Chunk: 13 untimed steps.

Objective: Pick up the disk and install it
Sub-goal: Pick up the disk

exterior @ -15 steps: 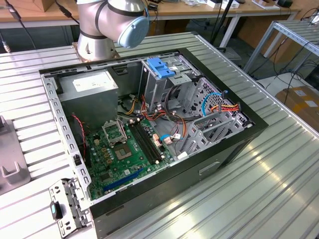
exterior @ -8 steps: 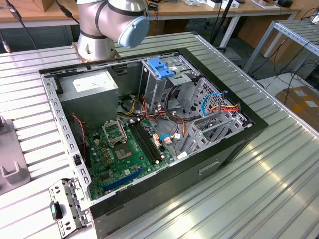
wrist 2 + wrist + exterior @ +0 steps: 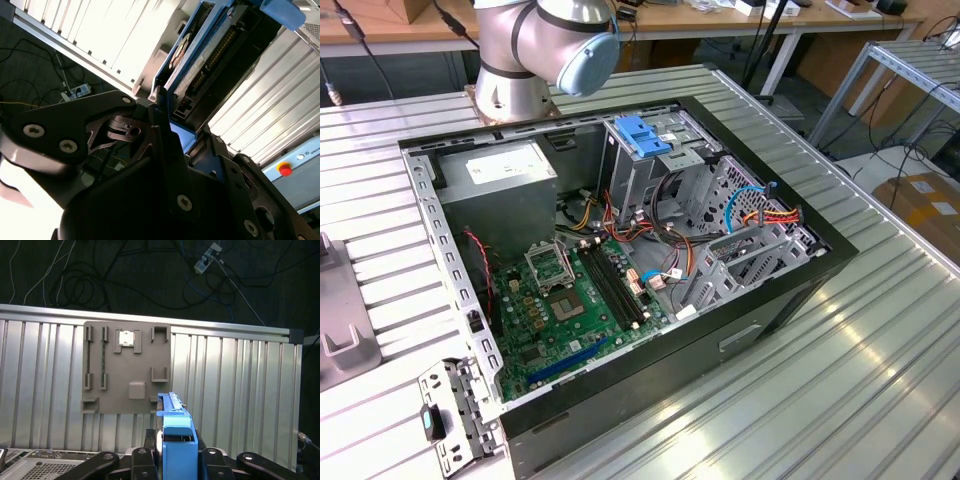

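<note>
Gripper (image 3: 177, 446) clamped on the disk (image 3: 175, 416), my fingers closed against its light-blue carrier. I hold it edge-on, off the ribbed metal table (image 3: 240, 380), grey fixture plate (image 3: 127, 367) beyond.

A ribbed aluminium table (image 3: 880, 370) carries everything. An open computer case (image 3: 650, 395) sits on its middle. In the exterior view, the robot arm's base (image 3: 505, 95) stands at the case's eleven o'clock, a perforated metal bracket (image 3: 465, 405) lies at seven, and a grey moulded tray (image 3: 338, 325) at nine. In the first wrist view a grey slotted plate (image 3: 127, 367) lies flat on the slats.
</note>
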Motion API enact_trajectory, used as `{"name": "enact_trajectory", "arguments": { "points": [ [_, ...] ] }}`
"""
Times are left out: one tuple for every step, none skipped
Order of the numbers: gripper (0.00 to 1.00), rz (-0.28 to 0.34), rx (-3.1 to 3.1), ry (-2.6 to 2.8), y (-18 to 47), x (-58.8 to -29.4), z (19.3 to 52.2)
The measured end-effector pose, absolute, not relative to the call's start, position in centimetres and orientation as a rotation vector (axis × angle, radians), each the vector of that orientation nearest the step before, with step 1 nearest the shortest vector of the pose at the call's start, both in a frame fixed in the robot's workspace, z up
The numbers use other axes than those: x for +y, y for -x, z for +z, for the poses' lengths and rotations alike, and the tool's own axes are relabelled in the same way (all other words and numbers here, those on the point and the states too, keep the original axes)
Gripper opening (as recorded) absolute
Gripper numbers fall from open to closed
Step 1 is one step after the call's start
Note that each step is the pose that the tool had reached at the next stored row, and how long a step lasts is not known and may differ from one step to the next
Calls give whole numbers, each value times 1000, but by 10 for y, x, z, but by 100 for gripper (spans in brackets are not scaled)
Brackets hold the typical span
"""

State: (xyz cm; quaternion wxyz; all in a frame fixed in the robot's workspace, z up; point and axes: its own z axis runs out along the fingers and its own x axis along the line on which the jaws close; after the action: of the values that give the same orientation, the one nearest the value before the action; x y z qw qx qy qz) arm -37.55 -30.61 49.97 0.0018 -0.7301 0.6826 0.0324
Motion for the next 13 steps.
{"name": "enact_trajectory", "arguments": {
  "points": [
    [37,102,2142,2291,375,-306,500],
    [37,102,2142,2291,375,-306,500],
    [37,102,2142,2291,374,-306,500],
    [37,102,2142,2291,374,-306,500],
    [37,102,2142,2291,373,-306,500],
    [37,102,2142,2291,373,-306,500],
    [37,102,2142,2291,373,-306,500],
    [37,102,2142,2291,372,-306,500],
    [37,102,2142,2291,372,-306,500],
    [37,102,2142,2291,371,-306,500],
    [37,102,2142,2291,371,-306,500],
    [37,102,2142,2291,370,-306,500],
    [37,102,2142,2291,370,-306,500]
  ]
}}
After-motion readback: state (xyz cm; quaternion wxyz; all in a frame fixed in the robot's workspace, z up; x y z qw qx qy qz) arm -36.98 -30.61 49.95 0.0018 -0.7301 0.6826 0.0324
